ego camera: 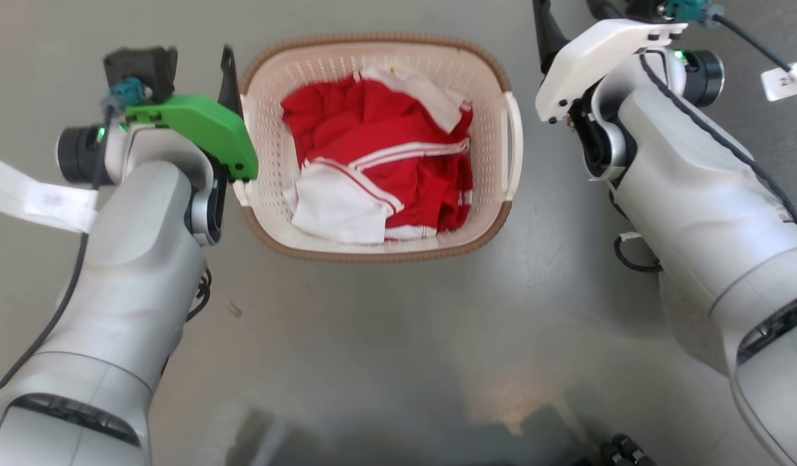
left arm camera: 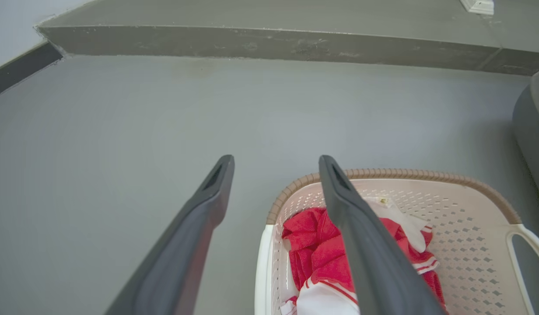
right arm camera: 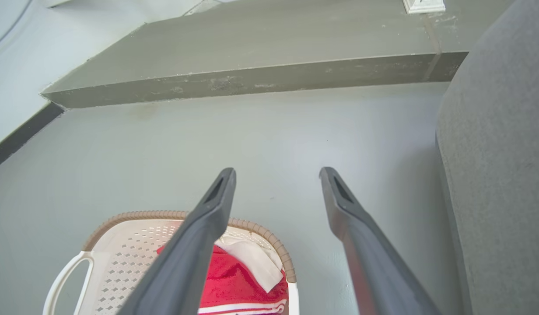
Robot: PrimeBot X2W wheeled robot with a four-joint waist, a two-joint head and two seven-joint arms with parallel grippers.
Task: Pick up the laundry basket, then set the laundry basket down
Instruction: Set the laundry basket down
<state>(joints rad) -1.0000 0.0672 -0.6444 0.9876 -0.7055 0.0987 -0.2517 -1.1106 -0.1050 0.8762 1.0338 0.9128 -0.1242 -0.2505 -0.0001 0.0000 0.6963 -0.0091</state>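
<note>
left end effector had its two dark fingers spread wide with nothing between the pads; in the left wrist view one finger crossed over the laundry basket and the other lay over bare floor, so the basket's near white edge fell between them, though i could not tell whether either finger touched it. in the head view that arm, with its green cover, sat at the basket's 9 o'clock, one dark finger just beside the 10 o'clock corner of the brown rim. right end effector was likewise spread and held nothing; in the right wrist view one finger crossed the basket's corner and the other lay over floor. in the head view the right arm stood at the basket's 2 to 3 o'clock, apart from the white loop handle. the basket stood on the grey floor at 12 o'clock of the head view, between the two arms, with crumpled red and white clothes inside. a low grey step ran across the far floor, and a grey fabric-covered shape rose at 3 o'clock of the right wrist view.
</note>
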